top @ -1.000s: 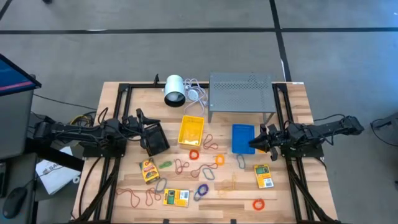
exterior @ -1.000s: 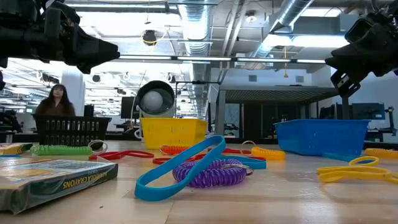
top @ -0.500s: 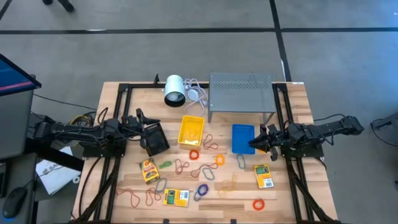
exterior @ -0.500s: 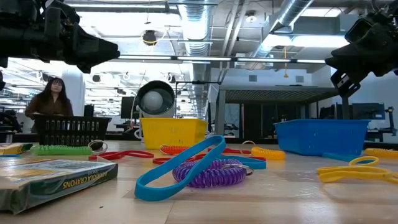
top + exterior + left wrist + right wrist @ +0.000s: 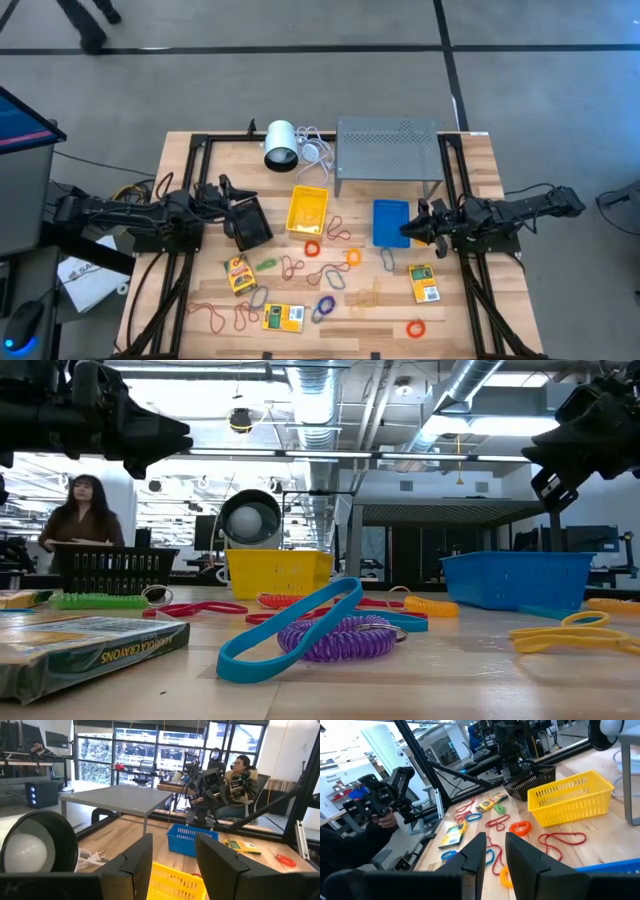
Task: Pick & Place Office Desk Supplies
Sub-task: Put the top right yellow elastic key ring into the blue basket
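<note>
Rubber-band loops, none of them held: the left gripper (image 5: 222,190) hangs above the black bin (image 5: 248,221) at the table's left side, fingers (image 5: 134,865) parted by a moderate gap with nothing between them. The right gripper (image 5: 408,229) hangs at the right edge of the blue bin (image 5: 390,222); its fingers (image 5: 473,852) stand a narrow gap apart, also empty.

Outward from the grippers: the yellow bin (image 5: 307,209) sits between the black and blue bins. From the high view none of the three bins shows anything inside, though the black one is partly covered by the left arm.

Loose on the table in front of the bins:
- red loops (image 5: 291,267) and more red ones near the front left corner
- orange loops (image 5: 313,248)
- purple coil (image 5: 336,639)
- blue loop (image 5: 290,628)
- green loop (image 5: 267,264)
- three yellow-and-green packets, one (image 5: 238,274) at left, one (image 5: 283,317) at front, one (image 5: 425,283) at right

Judgement: sorting has barely begun, if at all. Every visible loop and packet is left to pick and place.
</note>
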{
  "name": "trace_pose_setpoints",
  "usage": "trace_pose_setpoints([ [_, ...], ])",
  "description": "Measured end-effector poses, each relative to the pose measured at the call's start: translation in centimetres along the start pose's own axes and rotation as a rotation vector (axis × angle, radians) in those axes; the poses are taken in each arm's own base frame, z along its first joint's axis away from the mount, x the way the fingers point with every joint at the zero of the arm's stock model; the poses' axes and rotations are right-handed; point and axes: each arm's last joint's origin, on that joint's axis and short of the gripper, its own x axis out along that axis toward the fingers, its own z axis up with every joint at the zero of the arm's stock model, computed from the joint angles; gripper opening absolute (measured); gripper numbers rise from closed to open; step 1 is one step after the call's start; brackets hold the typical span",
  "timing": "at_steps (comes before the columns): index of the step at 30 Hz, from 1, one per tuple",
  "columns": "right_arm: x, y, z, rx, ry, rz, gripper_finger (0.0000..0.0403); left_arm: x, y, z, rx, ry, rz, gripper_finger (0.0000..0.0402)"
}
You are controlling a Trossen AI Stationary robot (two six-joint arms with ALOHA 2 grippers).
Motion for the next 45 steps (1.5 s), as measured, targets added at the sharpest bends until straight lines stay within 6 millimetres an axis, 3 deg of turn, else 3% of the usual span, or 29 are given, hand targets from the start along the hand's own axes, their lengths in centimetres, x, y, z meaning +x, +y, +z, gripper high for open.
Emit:
trace_pose_setpoints([
  [15,-0.1,0.4,1.3,-0.045,-0.134,-0.024,0.007,0.0,-0.1,1.1,-0.058,-0.11,-0.011,0.0142],
  [20,-0.6,1.4,3.5,-0.045,-0.157,0.006,0.007,0.0,-0.1,0.9,-0.104,-0.095,-0.021,0.0142],
  [24,-1.4,2.4,5.4,-0.145,-0.127,0.002,0.007,0.1,-0.2,1.2,-0.115,-0.128,-0.027,0.0142],
  [31,-1.6,2.4,6.0,-0.37,-0.141,-0.038,0.007,-0.1,-0.3,2.2,-0.085,-0.221,-0.076,0.0142],
  [36,-1.8,2.5,6.9,-0.274,-0.25,-0.073,0.007,-0.1,-0.3,2.2,-0.071,-0.229,-0.049,0.0142],
  [41,-1.9,2.5,7.1,-0.269,-0.128,-0.104,0.007,-0.1,-0.1,2.2,-0.08,-0.228,0.001,0.0142],
  [45,-2.0,3.2,8.4,-0.24,-0.004,-0.143,0.0068,0.0,-0.1,2.1,-0.078,-0.22,0.0,0.0142],
])
